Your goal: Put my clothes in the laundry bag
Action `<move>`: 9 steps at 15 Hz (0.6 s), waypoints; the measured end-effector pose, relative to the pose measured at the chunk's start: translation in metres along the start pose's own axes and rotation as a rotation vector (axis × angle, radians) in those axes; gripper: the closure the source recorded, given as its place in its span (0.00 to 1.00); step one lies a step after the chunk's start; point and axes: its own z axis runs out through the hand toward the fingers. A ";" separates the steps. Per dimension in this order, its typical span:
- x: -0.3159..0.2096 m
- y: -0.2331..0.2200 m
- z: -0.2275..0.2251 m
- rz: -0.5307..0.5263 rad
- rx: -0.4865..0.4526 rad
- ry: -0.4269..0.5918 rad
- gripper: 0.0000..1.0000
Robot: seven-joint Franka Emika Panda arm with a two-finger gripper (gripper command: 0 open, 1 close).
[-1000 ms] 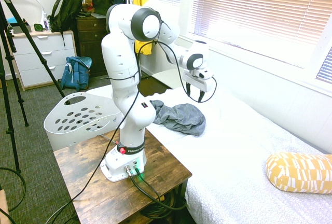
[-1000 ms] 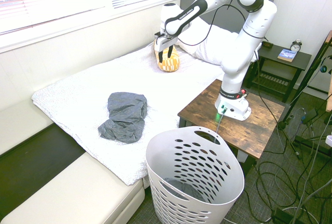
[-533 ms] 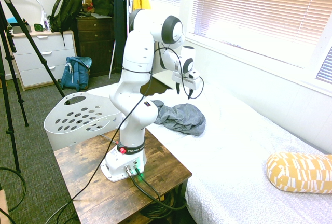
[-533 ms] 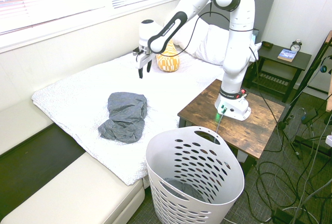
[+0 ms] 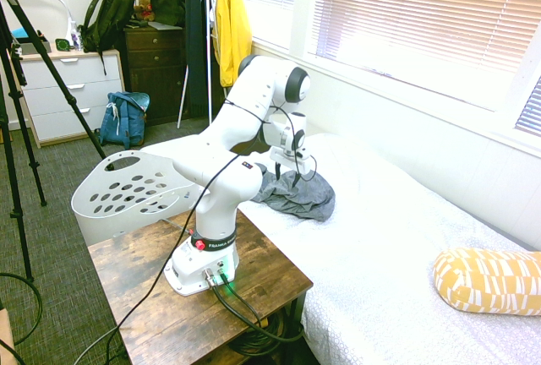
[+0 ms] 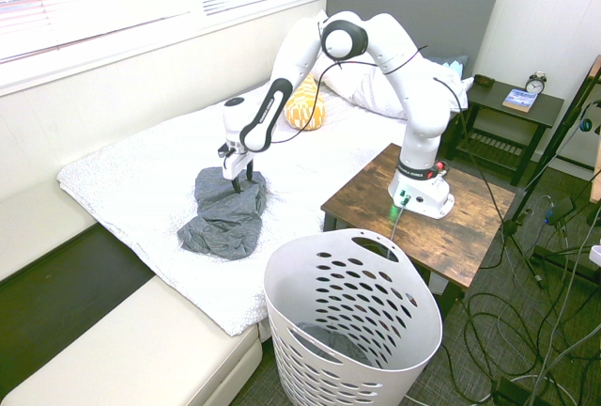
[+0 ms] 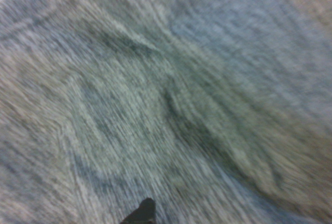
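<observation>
The clothes are one crumpled dark grey garment (image 5: pixel 303 193) (image 6: pixel 223 217) lying on the white bed (image 5: pixel 397 247) near its foot end. My gripper (image 5: pixel 286 171) (image 6: pixel 239 179) points straight down at the garment's end nearer the pillows, its fingertips at the fabric, open with nothing between them. Blurred grey fabric (image 7: pixel 166 94) fills the whole wrist view. The laundry bag is a white plastic basket (image 5: pixel 127 186) (image 6: pixel 352 321) with oval holes. It stands on the floor off the foot corner of the bed, beside the wooden table.
A wooden side table (image 5: pixel 262 285) (image 6: pixel 470 227) stands beside the bed, next to the basket. A yellow patterned pillow (image 5: pixel 489 280) (image 6: pixel 302 105) and white pillows (image 6: pixel 376 77) lie at the head end. A yellow jacket (image 5: pixel 228 23) hangs by the window, and a blue backpack (image 5: pixel 125 118) sits by the drawers.
The arm has swung from above the middle of the bed toward its foot end. It has come down until the open gripper reaches the grey garment, which has not moved.
</observation>
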 end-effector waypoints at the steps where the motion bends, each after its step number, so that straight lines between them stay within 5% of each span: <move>1: -0.005 -0.002 0.018 -0.015 -0.020 -0.001 0.00; 7: -0.052 -0.004 0.080 -0.154 -0.147 0.048 0.00; 8: -0.057 -0.006 0.082 -0.172 -0.154 0.062 1.00; 9: -0.059 -0.006 0.083 -0.181 -0.154 0.070 1.00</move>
